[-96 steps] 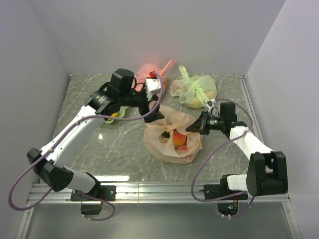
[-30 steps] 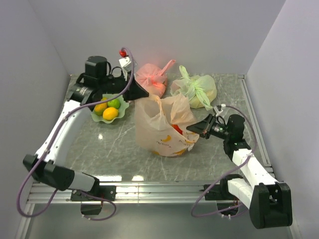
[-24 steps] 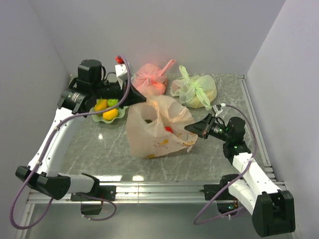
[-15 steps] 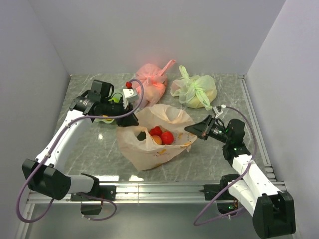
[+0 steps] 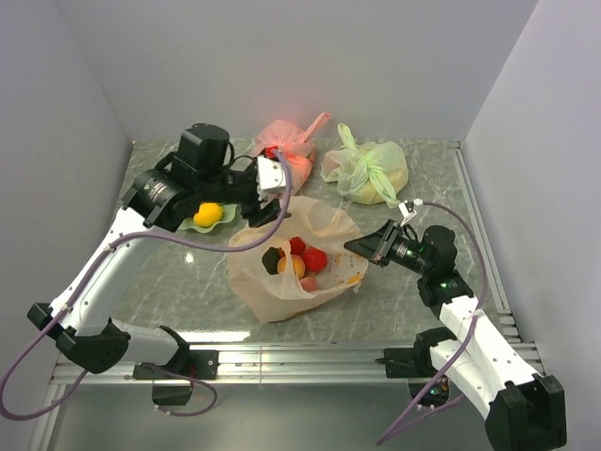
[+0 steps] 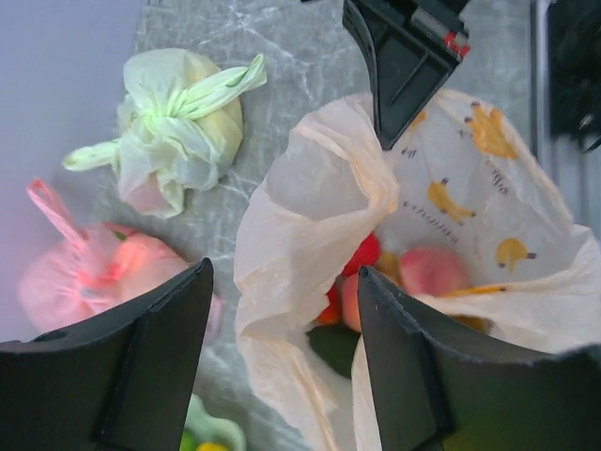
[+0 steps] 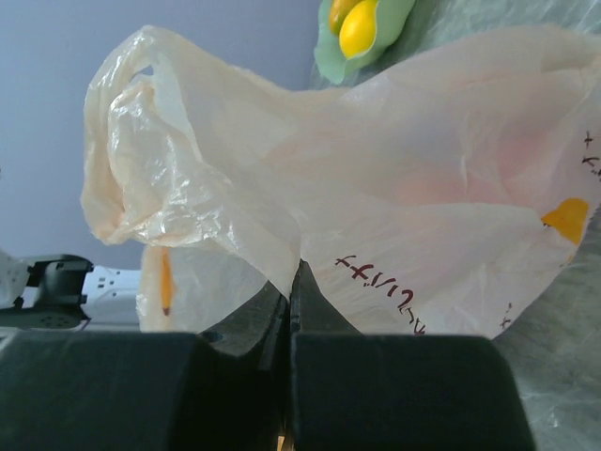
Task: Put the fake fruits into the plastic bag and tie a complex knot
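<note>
Top external view: the plastic bag [image 5: 282,291] lay at the middle of the surface [image 5: 188,282], mouth open, fake fruits [image 5: 302,259] inside; the right claw [image 5: 349,247] was clenched on its film at the 3 o'clock edge; the left claw [image 6: 282,277] hung released, fingers spread, over the rim at 11 o'clock; a yellow fruit [image 5: 208,214] sat in the green dish [image 7: 327,58] at 10 o'clock.

Soft, even light came from overhead, laying a white glare along the near edge of the table [image 5: 202,282] and casting only faint shadows, while in both wrist views the dark fingers [image 6: 122,366] close to the lens looked blurred.
</note>
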